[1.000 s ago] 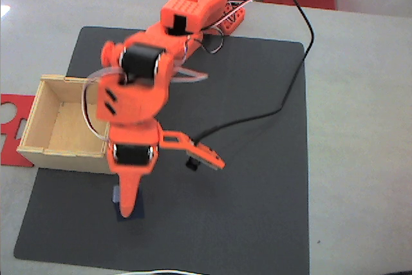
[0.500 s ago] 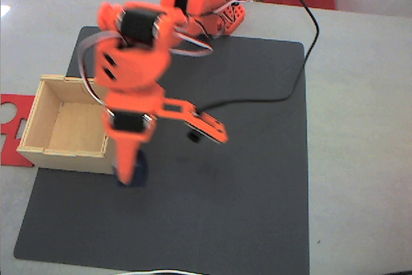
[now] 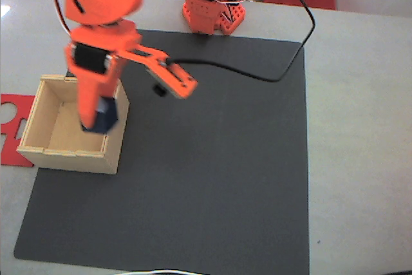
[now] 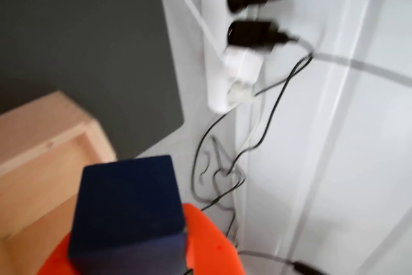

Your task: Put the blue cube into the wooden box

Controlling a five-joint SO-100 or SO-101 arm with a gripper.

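Fixed view: orange arm reaches from its base [image 3: 207, 14] at the far edge of the tabletop [image 3: 360, 94] out to the left edge, where the wooden box [image 3: 48, 152] sits, partly on the left edge of the dark mat [image 3: 219, 172]. Tool [image 3: 95, 119] points down over the box's right wall, closed on the blue cube [image 3: 104, 115]; cube hangs above the box interior, just inside the right wall, clear of the box floor as far as can be judged. Red cut-out plate [image 3: 11, 109] lies flat beside the box at the tabletop's left edge. Black cable [image 3: 283, 72] loops across the mat's far right corner. Wrist view: blue cube [image 4: 125, 207] sits against the orange finger [image 4: 206, 249], box rim [image 4: 45, 140] at left below it; a white power strip [image 4: 225, 37] with plugs and loose wires beyond.
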